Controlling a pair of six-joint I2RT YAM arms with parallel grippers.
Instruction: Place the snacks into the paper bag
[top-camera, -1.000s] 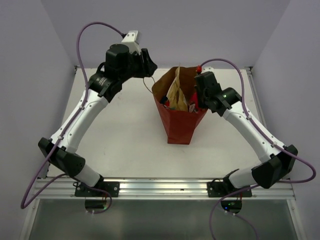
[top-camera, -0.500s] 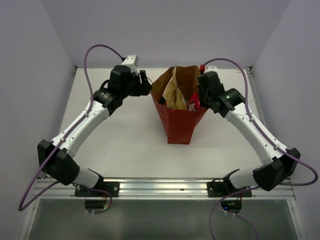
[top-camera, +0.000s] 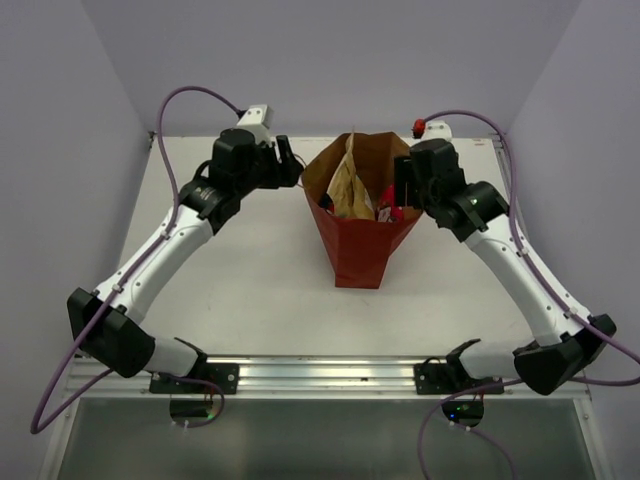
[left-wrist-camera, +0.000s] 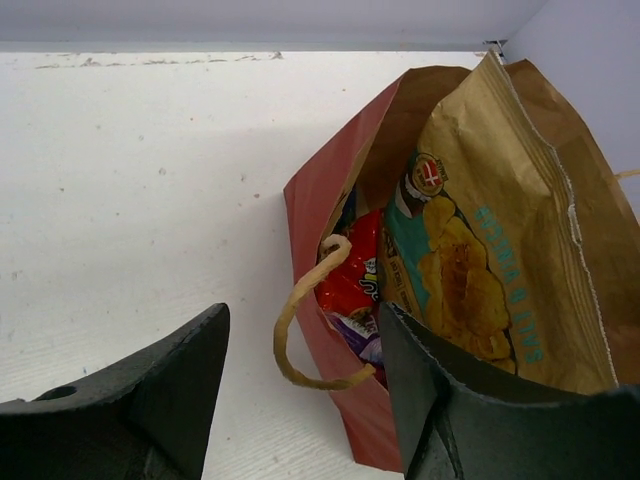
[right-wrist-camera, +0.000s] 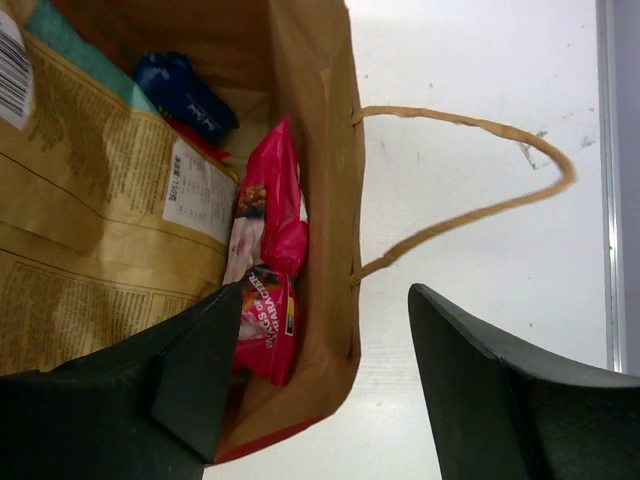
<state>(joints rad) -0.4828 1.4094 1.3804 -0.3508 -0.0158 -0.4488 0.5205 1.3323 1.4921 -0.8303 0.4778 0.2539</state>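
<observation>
We count one paper bag (top-camera: 358, 250), five packets inside it, and two end effectors.

On the left, the left end effector (left-wrist-camera: 302, 315) has its jaws apart and grips nothing. It sits just beside the bag's left rim, with the near string handle (left-wrist-camera: 300, 330) looping in front of the gap.

The bag stands upright in the middle of the surface (top-camera: 250, 290), toward the far side, with its mouth open. Inside it:
- The tan kraft pouch (left-wrist-camera: 490, 260) stands tallest and pokes above the rim.
- The red-orange packet (left-wrist-camera: 350, 275) and the purple packet (left-wrist-camera: 362, 340) lie low by the left wall.
- The blue packet (right-wrist-camera: 185, 90) lies deep down.
- The pink-and-white packet (right-wrist-camera: 270, 215) leans against the right wall.

On the right, the right end effector (right-wrist-camera: 325, 300) is spread wide and empty, with the bag's right wall showing between its jaws. The other handle (right-wrist-camera: 470, 180) hangs outward over the surface.

The surface is white and is closed in by pale lilac walls (top-camera: 330, 60).
</observation>
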